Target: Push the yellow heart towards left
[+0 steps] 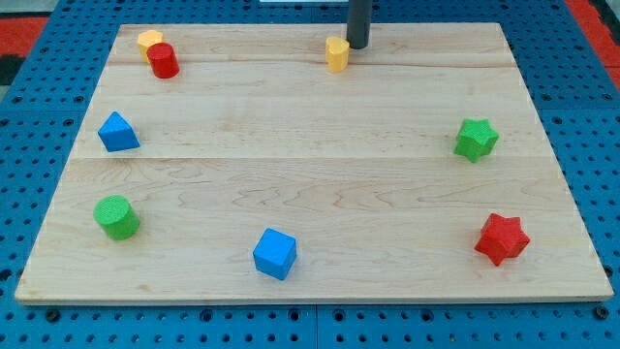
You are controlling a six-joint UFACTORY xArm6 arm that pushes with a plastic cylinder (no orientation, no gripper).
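The yellow heart point(336, 53) sits near the view's top, slightly right of centre, on the wooden board point(310, 184). My tip point(358, 46) is just to the right of the heart and a little above it, very close to it or touching; I cannot tell which. The rod rises out of the view's top edge.
A yellow block point(148, 41) and a red cylinder point(163, 61) stand together at the top left. A blue triangular block point(117, 132) is at the left, a green cylinder point(116, 217) at the lower left, a blue cube point(274, 254) at the bottom centre. A green star point(476, 139) and a red star point(502, 238) are at the right.
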